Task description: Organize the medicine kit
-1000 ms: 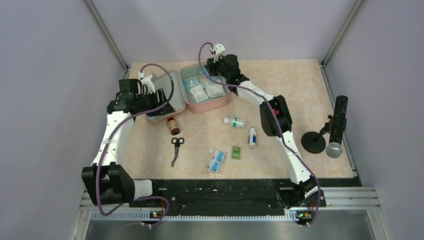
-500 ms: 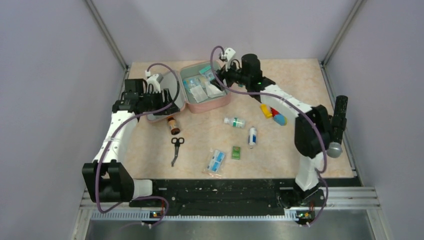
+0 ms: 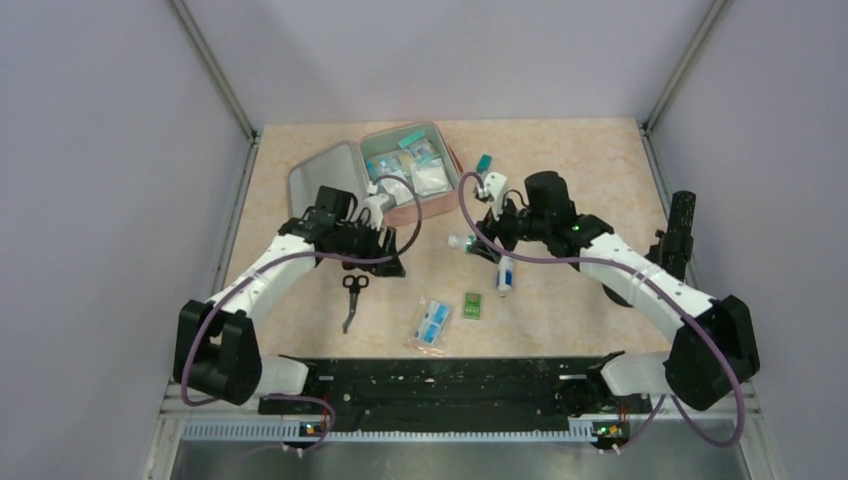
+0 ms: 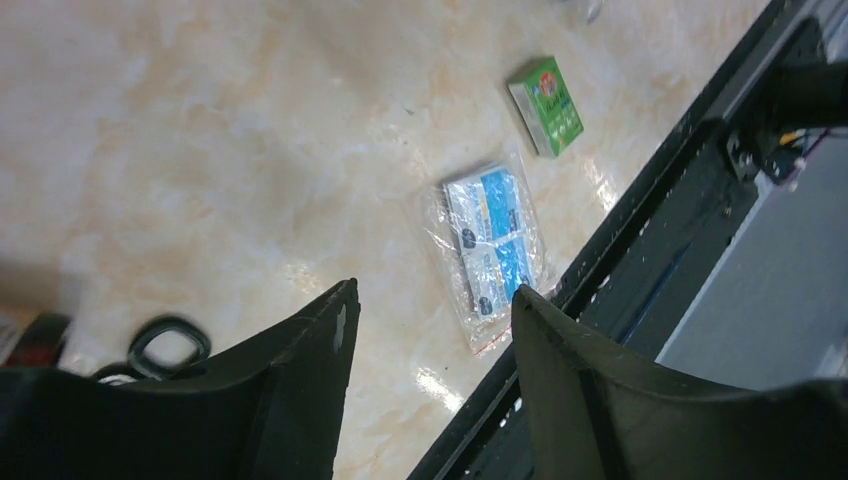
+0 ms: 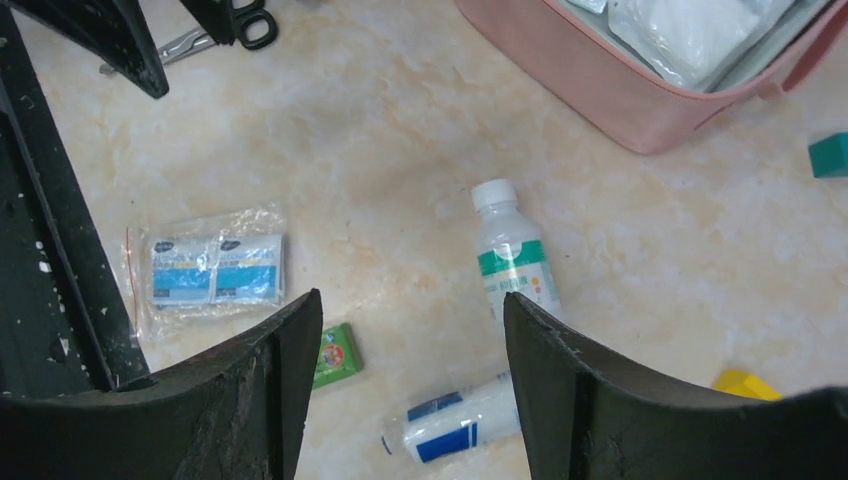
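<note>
- Open kit lies flat just beyond the L gripper, and beyond and left of the R gripper — pouches are in its base.
- Both grippers: jaws apart, nothing between them.
- Likely step: R goes for the green-label bottle just ahead of its fingertips. L hangs short of the packet, with the scissors beside one finger.
- To do it well, prob.: turn the wrist so the jaws cross the bottle's body, drop low and close mid-label — it's round and may roll toward the blue tube.
- Vs 1 s ago: R was over the kit's base and L was at the lid. Both are now out over the loose items, which look unmoved.
</note>
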Tool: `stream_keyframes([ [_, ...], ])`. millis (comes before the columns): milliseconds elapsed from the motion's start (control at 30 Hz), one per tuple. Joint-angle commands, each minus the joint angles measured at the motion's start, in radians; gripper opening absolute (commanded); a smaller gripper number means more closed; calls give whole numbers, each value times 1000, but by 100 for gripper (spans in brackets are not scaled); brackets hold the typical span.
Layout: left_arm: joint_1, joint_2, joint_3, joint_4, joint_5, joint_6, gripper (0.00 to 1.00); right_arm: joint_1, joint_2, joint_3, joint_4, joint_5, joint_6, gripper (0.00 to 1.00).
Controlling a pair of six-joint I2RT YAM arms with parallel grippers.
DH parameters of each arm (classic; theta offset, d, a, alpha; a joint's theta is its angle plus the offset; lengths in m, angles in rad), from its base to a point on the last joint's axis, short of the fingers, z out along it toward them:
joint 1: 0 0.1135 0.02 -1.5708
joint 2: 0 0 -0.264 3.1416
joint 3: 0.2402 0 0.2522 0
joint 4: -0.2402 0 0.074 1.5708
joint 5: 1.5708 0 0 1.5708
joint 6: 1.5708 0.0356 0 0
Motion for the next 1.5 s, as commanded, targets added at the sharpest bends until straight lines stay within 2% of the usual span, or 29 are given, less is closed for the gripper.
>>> stream_keyframes([
  [0,-78,96,-21,40,38,122,62,5,-103,-35,-14,80,-21,66],
  [100,-118,178,5,42,60,143,61,-11,-126,-58,0,98,-21,67],
  [233,-164,262,36,78,16,143,59,-36,-142,-67,10,107,-18,67],
  [400,-245,362,80,74,-63,183,50,-55,-147,-73,14,120,-29,67],
  [500,-282,404,106,75,-94,188,49,-67,-148,-82,15,126,-32,67],
  [733,-317,508,182,14,-117,204,40,-78,-150,-97,24,122,-29,68],
  [833,-318,516,191,-7,-112,212,38,-82,-147,-95,24,125,-30,68],
  [1267,-306,471,169,-96,-134,219,38,-99,-136,-59,9,128,-32,68],
  [1467,-306,533,208,-120,-119,251,21,-100,-135,-49,9,123,-26,68],
])
